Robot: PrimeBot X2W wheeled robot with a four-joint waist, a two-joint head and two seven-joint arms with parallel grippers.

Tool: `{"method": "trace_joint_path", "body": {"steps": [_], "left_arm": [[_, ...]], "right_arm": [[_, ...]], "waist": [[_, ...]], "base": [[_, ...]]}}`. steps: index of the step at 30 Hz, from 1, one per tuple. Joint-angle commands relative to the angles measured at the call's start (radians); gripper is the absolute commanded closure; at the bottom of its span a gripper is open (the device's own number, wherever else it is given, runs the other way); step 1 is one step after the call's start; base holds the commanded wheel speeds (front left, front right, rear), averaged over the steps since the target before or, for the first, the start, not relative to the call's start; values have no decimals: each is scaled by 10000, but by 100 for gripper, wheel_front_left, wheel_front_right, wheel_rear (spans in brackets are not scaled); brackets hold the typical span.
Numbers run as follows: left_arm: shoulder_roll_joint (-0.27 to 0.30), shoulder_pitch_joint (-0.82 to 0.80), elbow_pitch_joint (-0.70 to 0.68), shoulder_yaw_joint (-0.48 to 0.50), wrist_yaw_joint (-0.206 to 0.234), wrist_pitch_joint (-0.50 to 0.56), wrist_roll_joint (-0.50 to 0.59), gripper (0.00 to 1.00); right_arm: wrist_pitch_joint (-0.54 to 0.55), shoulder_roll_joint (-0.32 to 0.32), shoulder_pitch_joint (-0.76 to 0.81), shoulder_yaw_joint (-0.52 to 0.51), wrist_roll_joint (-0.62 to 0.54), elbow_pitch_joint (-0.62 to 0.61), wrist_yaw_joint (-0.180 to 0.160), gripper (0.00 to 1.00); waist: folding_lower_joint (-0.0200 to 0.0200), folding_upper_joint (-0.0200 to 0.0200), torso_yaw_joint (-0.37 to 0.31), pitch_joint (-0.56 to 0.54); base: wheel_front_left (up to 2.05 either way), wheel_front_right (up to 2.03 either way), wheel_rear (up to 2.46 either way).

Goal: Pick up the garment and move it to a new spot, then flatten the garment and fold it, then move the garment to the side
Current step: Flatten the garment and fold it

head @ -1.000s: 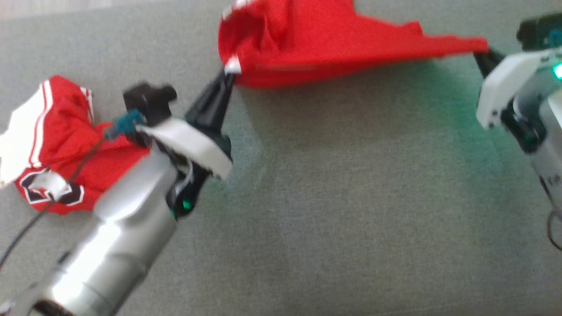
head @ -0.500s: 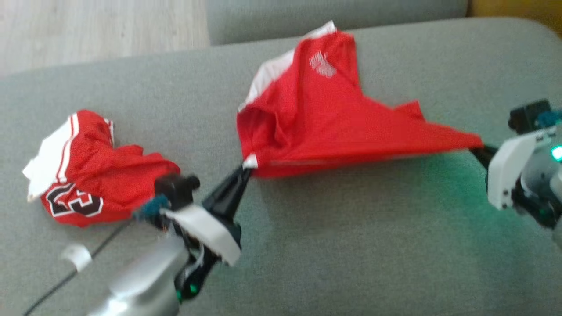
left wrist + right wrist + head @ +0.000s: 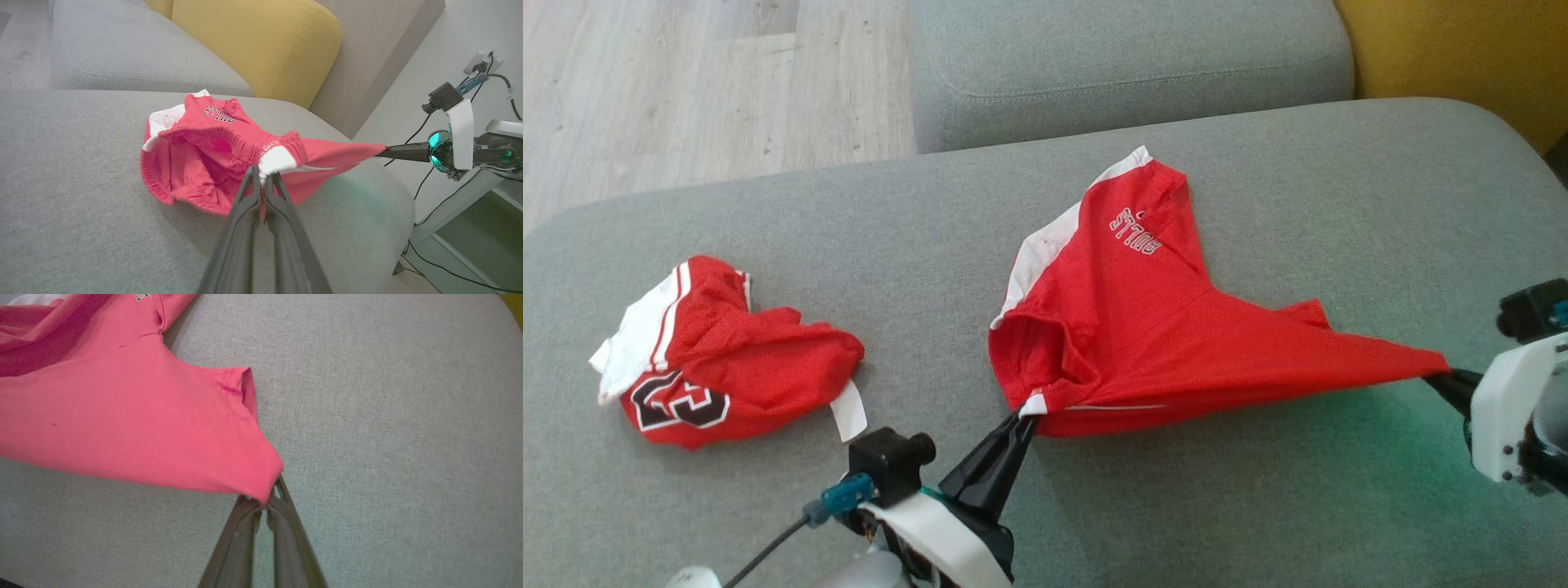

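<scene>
The shorts (image 3: 1143,327) lie on the sofa (image 3: 1258,506), stretched taut between both hands. The left hand (image 3: 1023,418) is clamped on the white-tipped waistband corner, and the right hand (image 3: 1437,377) is clamped on the opposite corner. "BULLS" reads upside down on the far leg. A crumpled jersey (image 3: 727,367) marked 23 lies well to the left. Both grips hold as before; the camera has moved, and the floor (image 3: 686,82) now shows.

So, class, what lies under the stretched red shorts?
Grey cushion shows beneath the lifted near edge of the red shorts. The cloth covers the patch under its far part, so that is hidden.
</scene>
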Motion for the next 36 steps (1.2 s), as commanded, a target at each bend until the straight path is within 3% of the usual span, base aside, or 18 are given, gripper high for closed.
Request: {"method": "trace_joint_path", "body": {"steps": [1,8,17,25,36], "left_arm": [[286,-377,-323,334,53,-36,-45,100],[294,-635,-754,477,363,10,52,100],[-59,-1651,-289,854,224,19,31,100],[-663,-2725,575,817,-151,122,200,100],[-1791,-3917,1935,756,-741,-57,295,100]], "right_arm": [[-94,-458,-50,-199,42,-234,63,100],[-688,-453,-289,-1258,-990,-796,63,100],[-804,150,-2015,-1900,-2769,-942,63,100],[-439,312,-4077,-1076,-3629,-287,63,100],[-474,89,-6227,711,-3849,1310,63,100]], "waist": [[1,-1,11,8],[1,-1,268,431],[1,-1,1058,1614],[1,-1,2097,2763],[1,-1,3283,3935]], "base": [[0,0,0],[0,0,0],[0,0,0],[0,0,0],[0,0,0]]}}
